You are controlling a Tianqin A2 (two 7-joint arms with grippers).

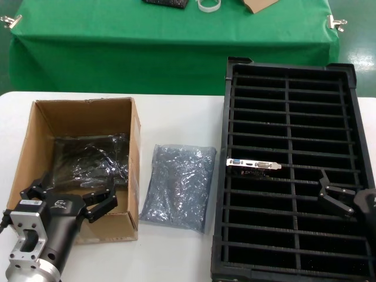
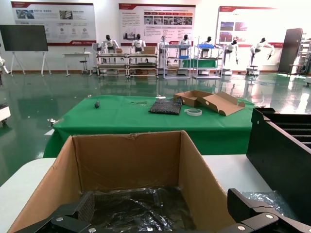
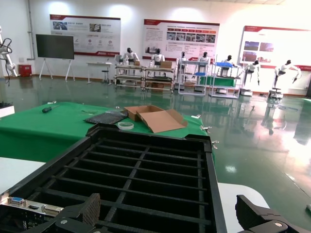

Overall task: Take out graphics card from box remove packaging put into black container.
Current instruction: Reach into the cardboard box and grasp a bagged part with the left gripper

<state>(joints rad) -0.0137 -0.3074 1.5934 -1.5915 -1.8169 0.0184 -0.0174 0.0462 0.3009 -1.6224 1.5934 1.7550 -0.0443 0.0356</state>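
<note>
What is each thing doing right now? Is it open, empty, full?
box: open, holds a dark bagged item.
packaging: lying flat on the table, between box and container.
graphics card: standing in a slot of the black container.
left gripper: open, over the box.
right gripper: open, over the container.

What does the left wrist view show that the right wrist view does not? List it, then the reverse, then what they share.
Only the left wrist view: the brown corrugated cardboard box with a dark shiny bagged item inside, a corner of the crinkly grey-blue plastic bag on the white table, and the open left gripper.

Only the right wrist view: the silver end bracket of the graphics card standing in a slot, and the open right gripper.

Both: the black ribbed plastic container and the green-clothed table behind.
</note>
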